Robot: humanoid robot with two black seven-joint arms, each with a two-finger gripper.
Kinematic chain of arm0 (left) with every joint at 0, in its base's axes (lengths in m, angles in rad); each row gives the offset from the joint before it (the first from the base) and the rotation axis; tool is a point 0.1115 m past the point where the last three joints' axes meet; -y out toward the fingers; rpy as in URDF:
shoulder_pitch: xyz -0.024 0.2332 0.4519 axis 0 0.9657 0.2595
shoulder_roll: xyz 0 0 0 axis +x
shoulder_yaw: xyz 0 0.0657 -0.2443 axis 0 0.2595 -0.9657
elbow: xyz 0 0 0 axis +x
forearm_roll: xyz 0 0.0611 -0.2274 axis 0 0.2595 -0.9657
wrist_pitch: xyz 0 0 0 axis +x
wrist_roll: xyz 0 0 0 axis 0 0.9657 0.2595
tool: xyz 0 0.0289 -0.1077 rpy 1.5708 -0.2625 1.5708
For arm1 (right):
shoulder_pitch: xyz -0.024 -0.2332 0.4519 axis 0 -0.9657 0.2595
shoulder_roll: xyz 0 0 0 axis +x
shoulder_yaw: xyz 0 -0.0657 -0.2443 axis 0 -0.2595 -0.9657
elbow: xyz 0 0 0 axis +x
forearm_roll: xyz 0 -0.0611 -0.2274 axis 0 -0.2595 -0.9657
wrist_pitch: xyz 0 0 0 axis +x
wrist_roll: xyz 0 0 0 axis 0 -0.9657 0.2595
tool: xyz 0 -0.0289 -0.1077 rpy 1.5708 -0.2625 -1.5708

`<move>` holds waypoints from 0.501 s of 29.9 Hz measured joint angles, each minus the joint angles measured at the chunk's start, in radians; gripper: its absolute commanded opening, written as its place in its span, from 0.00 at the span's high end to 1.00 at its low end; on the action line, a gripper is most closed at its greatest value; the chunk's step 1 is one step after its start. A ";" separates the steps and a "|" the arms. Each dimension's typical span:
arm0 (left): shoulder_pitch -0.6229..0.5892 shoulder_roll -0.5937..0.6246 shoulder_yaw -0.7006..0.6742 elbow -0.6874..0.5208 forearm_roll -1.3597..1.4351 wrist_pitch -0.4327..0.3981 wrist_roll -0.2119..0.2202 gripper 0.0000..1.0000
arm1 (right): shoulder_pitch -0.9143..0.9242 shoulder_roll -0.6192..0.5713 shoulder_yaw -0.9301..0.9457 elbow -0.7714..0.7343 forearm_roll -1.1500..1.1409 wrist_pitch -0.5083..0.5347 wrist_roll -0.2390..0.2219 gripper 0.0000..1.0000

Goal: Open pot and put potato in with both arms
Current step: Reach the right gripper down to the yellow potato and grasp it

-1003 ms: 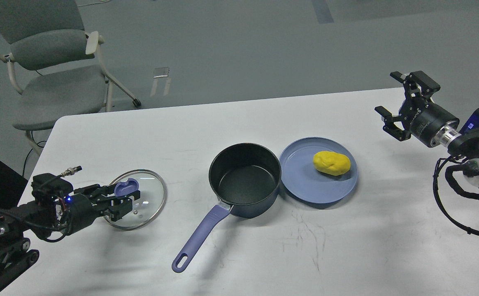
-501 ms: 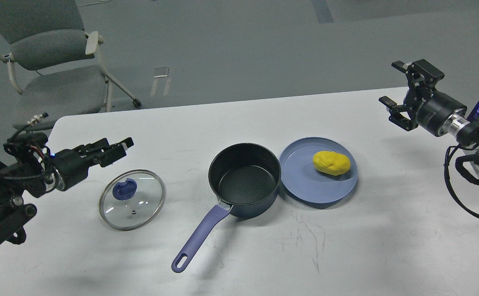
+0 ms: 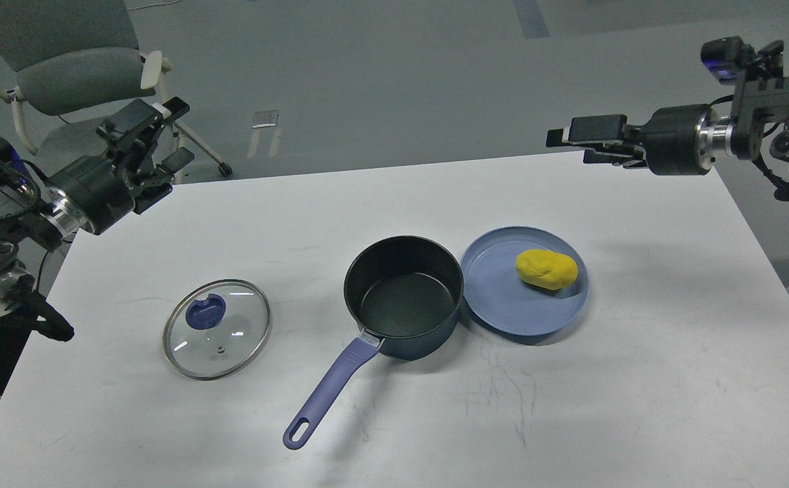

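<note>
**Both arms pulled up and away from the table**

Your left gripper (image 3: 164, 139) has let go of the lid knob and risen to the table's far left corner, fingers spread and holding nothing. Your right gripper (image 3: 574, 142) has lifted too, swinging inward above the far edge, now side-on so its fingers blur together
</note>
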 measured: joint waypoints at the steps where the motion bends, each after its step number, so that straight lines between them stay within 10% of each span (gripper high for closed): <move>1: -0.001 0.001 -0.001 -0.002 -0.002 -0.001 0.000 0.03 | 0.019 0.013 -0.029 0.001 -0.047 0.000 0.000 0.00; 15: -0.001 0.000 -0.018 -0.013 -0.004 -0.034 0.000 0.03 | 0.083 0.207 -0.276 -0.009 -0.456 -0.100 0.000 0.03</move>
